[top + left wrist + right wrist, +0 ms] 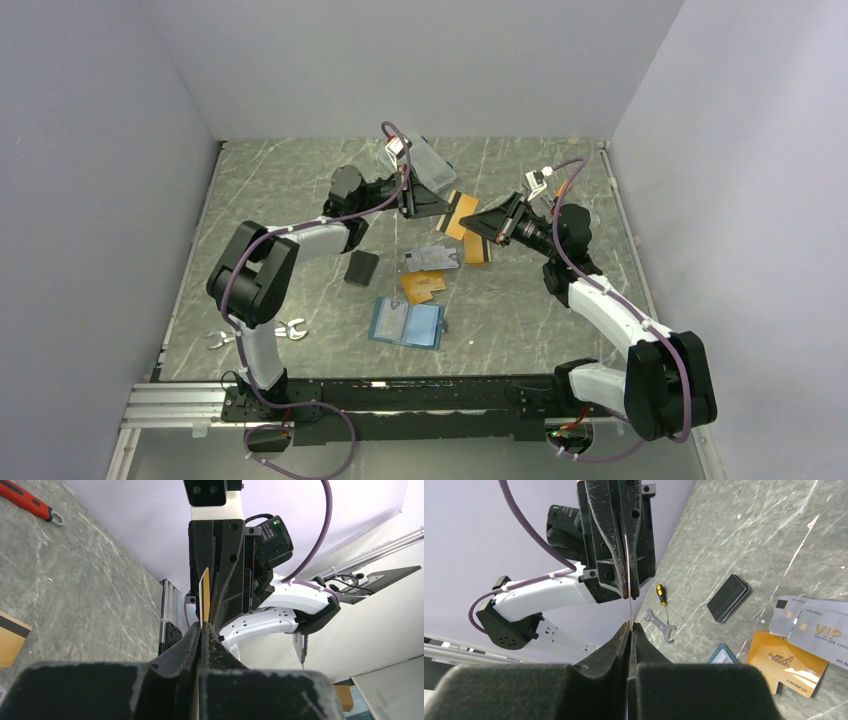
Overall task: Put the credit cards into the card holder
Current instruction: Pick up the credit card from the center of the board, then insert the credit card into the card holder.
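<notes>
One mistimed release, or a tug from both sides, could bend or drop the orange-gold credit card (462, 212). The left gripper (201, 628) and right gripper (629, 626) are each clamped on an opposite edge of it (a mid-air handover, by the look). The open card holder (406, 323) lies on the surface (300, 200), well apart on the near side.

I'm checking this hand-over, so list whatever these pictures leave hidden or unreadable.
Held card face: both wrist views see only its edge; top view, left tool and right tool cover its ends, print too small.
Holder slots: too small in top view; right wrist view shows one corner, rest behind the tool.
Clear box: top view, left arm overlaps it.
</notes>
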